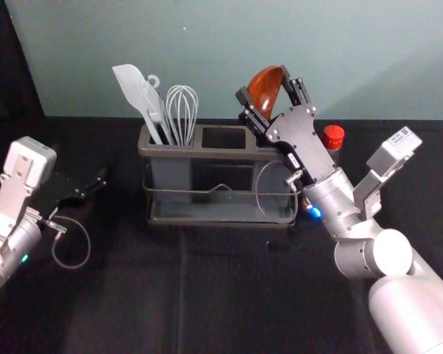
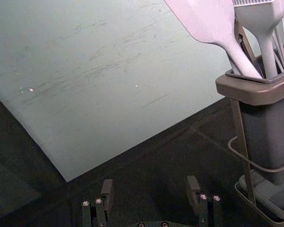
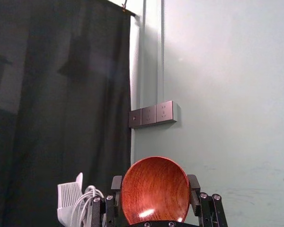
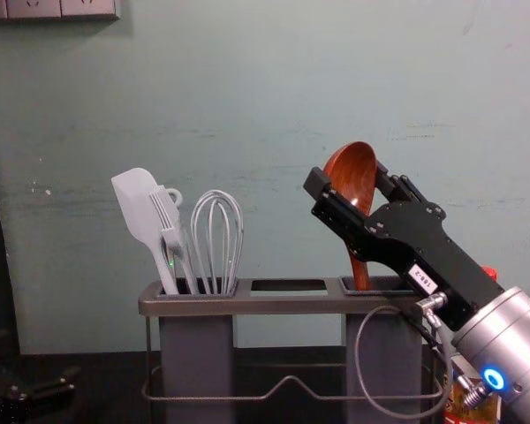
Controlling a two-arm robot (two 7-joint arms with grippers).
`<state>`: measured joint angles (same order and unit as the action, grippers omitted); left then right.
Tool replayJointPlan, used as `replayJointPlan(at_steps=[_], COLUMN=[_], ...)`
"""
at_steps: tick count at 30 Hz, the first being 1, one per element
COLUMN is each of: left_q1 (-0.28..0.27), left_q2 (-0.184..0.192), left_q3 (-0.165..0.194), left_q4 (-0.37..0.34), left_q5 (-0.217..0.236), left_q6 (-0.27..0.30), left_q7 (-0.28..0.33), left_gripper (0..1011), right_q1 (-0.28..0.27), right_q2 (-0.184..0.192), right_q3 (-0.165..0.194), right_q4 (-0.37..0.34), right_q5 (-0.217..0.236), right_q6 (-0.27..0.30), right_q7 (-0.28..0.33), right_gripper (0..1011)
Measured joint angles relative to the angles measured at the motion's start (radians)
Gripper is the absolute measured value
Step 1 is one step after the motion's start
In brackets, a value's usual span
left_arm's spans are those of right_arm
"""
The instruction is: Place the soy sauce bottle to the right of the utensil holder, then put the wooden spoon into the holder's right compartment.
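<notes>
The right gripper [image 1: 263,87], seen also as the right gripper [image 3: 155,185], is opening around the bowl of the wooden spoon [image 1: 265,90], a finger on each side. In the chest view the spoon [image 4: 353,177] stands nearly upright, its handle passing down into the right compartment [image 4: 384,340] of the utensil holder [image 4: 291,305]. The soy sauce bottle [image 1: 333,138] stands right of the holder, red cap up, partly hidden by the right arm. The left gripper [image 1: 92,188] is left of the holder; in its wrist view the left gripper [image 2: 150,189] is open, with nothing between its fingers.
A spatula [image 4: 144,216], a brush [image 4: 170,225] and a whisk [image 4: 217,238] stand in the holder's left compartment. A wall [image 4: 274,88] rises behind the holder. Wall sockets [image 3: 153,114] and a dark curtain [image 3: 61,94] appear in the right wrist view.
</notes>
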<state>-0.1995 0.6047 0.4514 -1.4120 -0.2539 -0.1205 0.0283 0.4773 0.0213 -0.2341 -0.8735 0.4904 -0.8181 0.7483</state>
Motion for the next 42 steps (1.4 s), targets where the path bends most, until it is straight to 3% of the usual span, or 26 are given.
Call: replayJointPlan(at_steps=[4,10,17,27,36,42], left_q1=[0.0,0.0,0.0,0.0,0.0,0.0], left_q2=[0.0,0.0,0.0,0.0,0.0,0.0], left_q3=[0.0,0.0,0.0,0.0,0.0,0.0], left_q4=[0.0,0.0,0.0,0.0,0.0,0.0], left_q5=[0.0,0.0,0.0,0.0,0.0,0.0], left_q6=[0.0,0.0,0.0,0.0,0.0,0.0], left_q7=[0.0,0.0,0.0,0.0,0.0,0.0], left_gripper=[1000,1000,1000,1000,1000,1000], right_q1=[0.001,0.0,-0.007,-0.05,-0.084,-0.119], right_q2=[0.0,-0.005,-0.007,0.024,0.091,0.149], right_q3=[0.0,0.006,0.012,0.031,0.074,0.117], right_q4=[0.001,0.003,-0.023,-0.21,-0.35,-0.437], right_q5=[0.004,0.023,0.035,0.042,-0.023,-0.133], right_q6=[0.001,0.001,0.002,0.024,0.057,0.159], right_q7=[0.004,0.008,0.013,-0.017,-0.098,-0.213], right_gripper=[855,1002,1004,1004,1004,1004])
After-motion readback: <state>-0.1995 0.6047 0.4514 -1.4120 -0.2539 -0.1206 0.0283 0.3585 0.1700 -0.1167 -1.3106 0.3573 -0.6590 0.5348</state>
